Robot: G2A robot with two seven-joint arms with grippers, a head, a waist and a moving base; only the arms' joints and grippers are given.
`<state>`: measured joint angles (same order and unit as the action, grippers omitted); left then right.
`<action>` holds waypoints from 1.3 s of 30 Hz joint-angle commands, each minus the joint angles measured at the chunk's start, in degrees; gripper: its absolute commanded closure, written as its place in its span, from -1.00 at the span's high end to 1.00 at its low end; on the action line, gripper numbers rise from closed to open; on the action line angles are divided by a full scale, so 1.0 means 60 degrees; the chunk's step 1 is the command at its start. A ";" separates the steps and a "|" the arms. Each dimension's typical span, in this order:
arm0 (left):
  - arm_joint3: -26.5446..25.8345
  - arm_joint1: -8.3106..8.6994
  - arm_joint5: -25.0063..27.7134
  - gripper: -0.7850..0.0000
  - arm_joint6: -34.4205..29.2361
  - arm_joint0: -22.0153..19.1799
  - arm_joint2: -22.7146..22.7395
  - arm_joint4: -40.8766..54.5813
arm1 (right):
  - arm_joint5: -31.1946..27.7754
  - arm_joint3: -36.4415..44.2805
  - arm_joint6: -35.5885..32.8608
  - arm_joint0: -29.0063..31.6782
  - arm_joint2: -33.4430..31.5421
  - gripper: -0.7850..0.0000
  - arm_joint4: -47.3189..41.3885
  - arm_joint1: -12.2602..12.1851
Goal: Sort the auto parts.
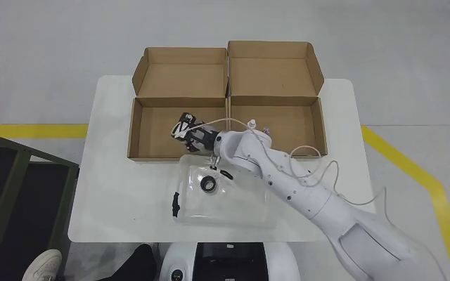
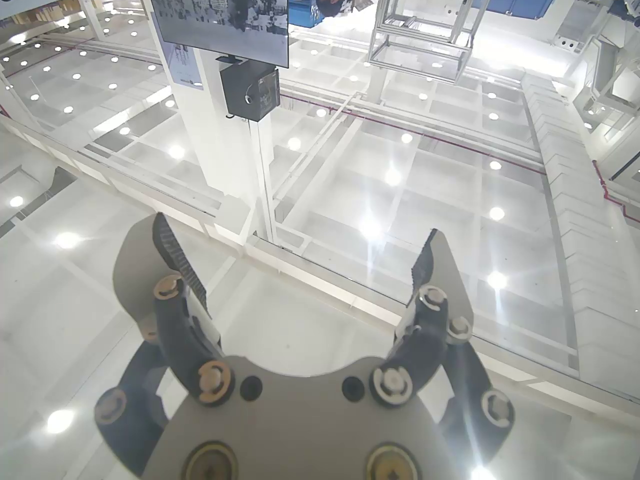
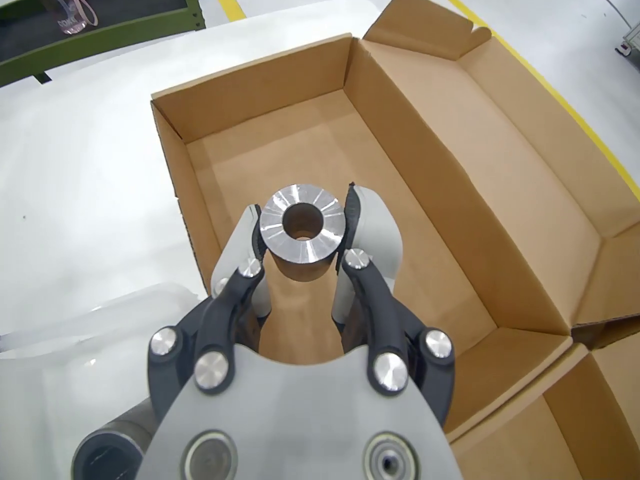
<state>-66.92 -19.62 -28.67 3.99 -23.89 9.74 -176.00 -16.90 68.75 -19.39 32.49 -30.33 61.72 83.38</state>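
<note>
While the left claw (image 2: 295, 247) points up at the ceiling, spread wide and holding nothing, the risks all lie with the right one. In front of the left box (image 1: 158, 130), on the worktop (image 1: 112, 183), lies a clear tray (image 1: 239, 204). It has a small black part (image 1: 175, 205) at its edge and a black ring (image 1: 208, 184) further in. Over the floor of the left box, near its middle, the right claw (image 3: 302, 224) grips a metal sleeve (image 3: 325, 234) by its sides. The pads hold smooth, round metal near one end only, so I judge the sleeve could slip or swing out. How high it hangs above the box floor I cannot tell. Released from too high, it would likely bounce, roll or dent the cardboard. The wall shared with the right box is about half a box away, so a small sideways drift should not land the piece in the wrong box.
</note>
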 commanded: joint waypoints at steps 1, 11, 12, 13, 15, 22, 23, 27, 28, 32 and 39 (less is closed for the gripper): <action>0.0000 0.0000 0.0000 1.00 0.0000 0.0000 0.0000 0.0000 | -0.0019 -0.0317 -0.0103 -0.0116 0.0105 -1.00 -0.0060 0.0141; 0.0000 0.0000 0.0000 1.00 0.0000 0.0000 0.0000 0.0000 | -0.0322 -0.1779 -0.0403 -0.0604 0.0383 -1.00 -0.0450 0.0770; 0.0000 0.0000 0.0000 1.00 0.0000 0.0000 0.0000 0.0000 | -0.0345 -0.1904 -0.0441 -0.0656 0.0404 -1.00 -0.0464 0.0829; 0.0000 0.0000 0.0000 1.00 0.0000 0.0000 0.0000 0.0000 | -0.0367 -0.2020 -0.0479 -0.0707 0.0422 -1.00 -0.0480 0.0887; 0.0000 0.0000 0.0000 1.00 0.0000 0.0000 0.0000 0.0000 | -0.0409 -0.2240 -0.0527 -0.0808 0.0452 -1.00 -0.0491 0.0997; 0.0000 0.0000 0.0000 1.00 0.0000 0.0000 0.0000 0.0000 | -0.0538 -0.2882 -0.0635 -0.1033 0.0477 -0.32 -0.0513 0.1310; 0.0000 0.0000 0.0000 1.00 0.0000 0.0000 0.0000 0.0000 | -0.0556 -0.2954 -0.0644 -0.1047 0.0472 -0.29 -0.0523 0.1347; 0.0000 0.0000 0.0000 1.00 0.0000 0.0000 0.0000 0.0000 | -0.0637 -0.3203 -0.0646 -0.1083 0.0454 -0.17 -0.0512 0.1476; 0.0000 0.0000 0.0000 1.00 0.0000 0.0000 0.0000 0.0000 | -0.0652 -0.3249 -0.0634 -0.1086 0.0446 -0.15 -0.0498 0.1502; 0.0000 0.0000 0.0000 1.00 0.0000 0.0000 0.0000 0.0000 | -0.0769 -0.3312 -0.0540 -0.1111 0.0335 -0.04 -0.0481 0.1568; 0.0000 0.0000 0.0000 1.00 0.0000 0.0000 0.0000 0.0000 | -0.0987 -0.2250 -0.0446 -0.0851 -0.0135 0.12 -0.0073 0.1354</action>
<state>-66.92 -19.62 -28.67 3.99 -23.89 9.74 -176.00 -22.59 53.75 -21.81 27.00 -30.53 60.84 91.86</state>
